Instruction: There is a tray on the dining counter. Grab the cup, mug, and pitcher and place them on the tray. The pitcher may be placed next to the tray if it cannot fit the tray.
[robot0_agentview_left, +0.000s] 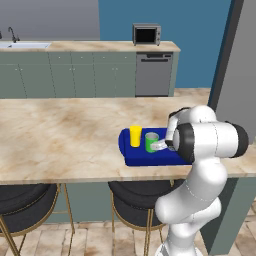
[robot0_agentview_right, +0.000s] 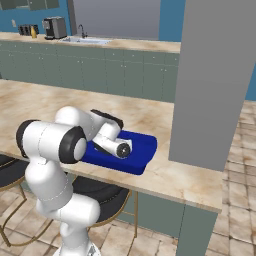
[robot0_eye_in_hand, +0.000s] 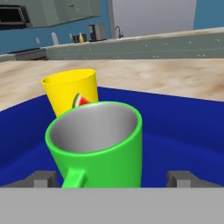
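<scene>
The deep-blue tray (robot0_agentview_left: 132, 156) lies on the dining counter (robot0_agentview_left: 60, 140), near its front edge. The yellow cup (robot0_agentview_left: 135, 135) stands upright on the tray, with the green mug (robot0_agentview_left: 151, 142) upright just to its right. My gripper (robot0_agentview_left: 163, 145) is level with the mug on its right side and open. In the hand view the mug (robot0_eye_in_hand: 103, 144) sits between the fingertips (robot0_eye_in_hand: 43, 179) with a gap on each side, its handle toward the camera, and the cup (robot0_eye_in_hand: 72, 94) stands behind it. The pitcher (robot0_agentview_right: 33, 32) is a small amber shape on the far back counter.
A grey pillar (robot0_agentview_right: 215, 80) rises at the counter's right end, close to the tray (robot0_agentview_right: 142, 150). Bar stools (robot0_agentview_left: 132, 205) stand under the counter's overhang. The back counter holds a sink (robot0_agentview_left: 25, 45), a toaster oven (robot0_agentview_left: 146, 34) and a coffee machine (robot0_agentview_right: 54, 27).
</scene>
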